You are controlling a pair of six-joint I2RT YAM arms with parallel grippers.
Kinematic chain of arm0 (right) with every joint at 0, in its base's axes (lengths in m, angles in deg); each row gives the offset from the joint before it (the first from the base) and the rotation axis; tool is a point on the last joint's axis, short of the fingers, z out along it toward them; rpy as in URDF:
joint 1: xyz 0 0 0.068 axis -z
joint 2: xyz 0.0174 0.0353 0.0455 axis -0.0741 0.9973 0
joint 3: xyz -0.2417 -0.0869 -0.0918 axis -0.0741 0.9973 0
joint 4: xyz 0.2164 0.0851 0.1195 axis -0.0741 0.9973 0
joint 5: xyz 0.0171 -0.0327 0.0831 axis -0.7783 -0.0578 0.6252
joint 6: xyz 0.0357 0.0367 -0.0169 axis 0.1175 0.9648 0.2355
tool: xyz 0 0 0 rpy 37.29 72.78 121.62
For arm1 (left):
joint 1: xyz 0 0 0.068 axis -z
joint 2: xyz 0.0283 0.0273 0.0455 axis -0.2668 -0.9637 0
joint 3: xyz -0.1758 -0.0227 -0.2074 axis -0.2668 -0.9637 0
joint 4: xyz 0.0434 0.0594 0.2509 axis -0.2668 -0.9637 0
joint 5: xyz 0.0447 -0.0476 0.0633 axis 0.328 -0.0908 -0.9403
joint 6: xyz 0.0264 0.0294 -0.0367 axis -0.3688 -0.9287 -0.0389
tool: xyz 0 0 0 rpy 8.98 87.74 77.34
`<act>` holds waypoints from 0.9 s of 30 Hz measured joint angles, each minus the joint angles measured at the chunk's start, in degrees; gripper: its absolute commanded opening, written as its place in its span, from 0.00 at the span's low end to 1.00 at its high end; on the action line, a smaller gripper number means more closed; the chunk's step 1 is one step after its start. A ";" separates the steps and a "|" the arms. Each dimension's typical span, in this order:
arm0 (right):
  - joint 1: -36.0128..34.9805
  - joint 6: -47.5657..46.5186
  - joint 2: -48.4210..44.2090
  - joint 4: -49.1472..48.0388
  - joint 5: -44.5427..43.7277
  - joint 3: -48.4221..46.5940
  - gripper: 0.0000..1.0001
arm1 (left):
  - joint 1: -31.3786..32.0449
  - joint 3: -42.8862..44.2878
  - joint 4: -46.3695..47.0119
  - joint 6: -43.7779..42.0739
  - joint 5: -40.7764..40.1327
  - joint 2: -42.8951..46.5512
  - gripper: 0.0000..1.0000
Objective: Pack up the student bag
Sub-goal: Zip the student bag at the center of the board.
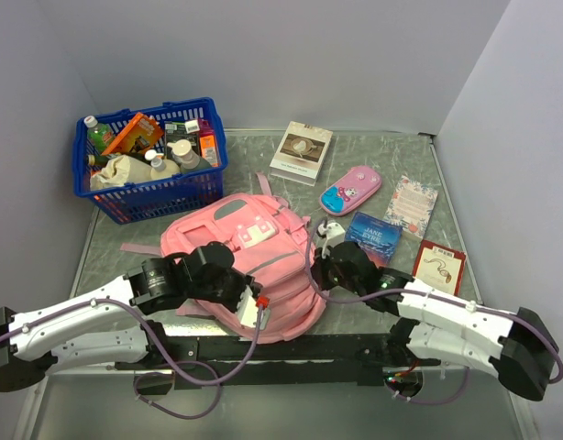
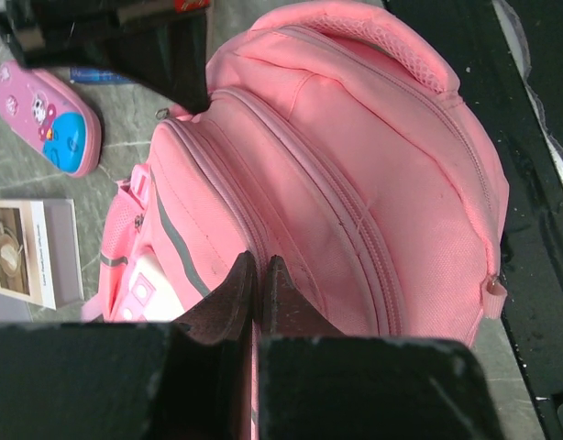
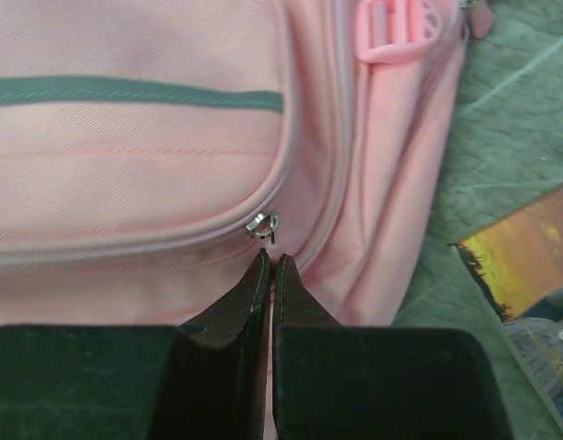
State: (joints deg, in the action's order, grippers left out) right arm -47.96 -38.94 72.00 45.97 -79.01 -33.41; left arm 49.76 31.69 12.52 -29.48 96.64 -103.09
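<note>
The student bag (image 1: 263, 257), a large pink backpack with a grey stripe, lies flat in the middle of the table. My left gripper (image 1: 256, 291) is over its near part. In the left wrist view it (image 2: 261, 261) is shut, with its tips pinching the bag (image 2: 373, 183) at a seam beside the front pocket. My right gripper (image 1: 314, 272) is at the bag's right side. In the right wrist view it (image 3: 273, 258) is shut just below a metal zipper slider (image 3: 263, 223) on the bag (image 3: 135, 156), apparently gripping the slider's pull.
A blue basket (image 1: 153, 194) full of bottles and packets stands at the back left. Right of the bag lie a white book (image 1: 301, 151), a pink-and-blue pencil case (image 1: 350, 190), a blue book (image 1: 373, 234), a floral notebook (image 1: 412, 203) and a red card (image 1: 439, 264). Walls enclose the table.
</note>
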 measured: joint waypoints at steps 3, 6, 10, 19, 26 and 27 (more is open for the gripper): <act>1.92 -0.07 4.39 0.37 -0.02 -1.79 0.00 | -0.04 0.04 -0.52 -1.29 1.01 0.04 0.01; 4.07 -0.50 8.66 0.37 1.40 -4.31 0.00 | -0.04 0.02 -0.90 -2.32 1.07 0.85 0.01; 6.01 -1.51 14.01 -0.44 2.67 -8.35 0.01 | -0.07 0.02 -1.33 -3.48 0.87 2.05 0.01; 6.69 -4.87 23.12 -8.59 5.68 -11.74 0.36 | -0.26 -0.09 -4.70 -4.81 0.92 3.85 0.01; 8.55 -5.42 16.59 -9.60 0.24 -10.51 0.43 | 0.28 -1.49 -6.14 -6.10 3.82 6.80 0.01; 8.63 -5.42 14.25 -9.53 -0.39 -10.16 0.43 | 0.39 -2.05 -6.08 -6.95 4.26 7.15 0.01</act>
State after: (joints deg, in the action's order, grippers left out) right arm -39.32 -44.36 86.25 36.44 -79.40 -43.58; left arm 50.15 29.64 6.45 -36.43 100.91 -95.94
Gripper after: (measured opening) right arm 0.433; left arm 0.047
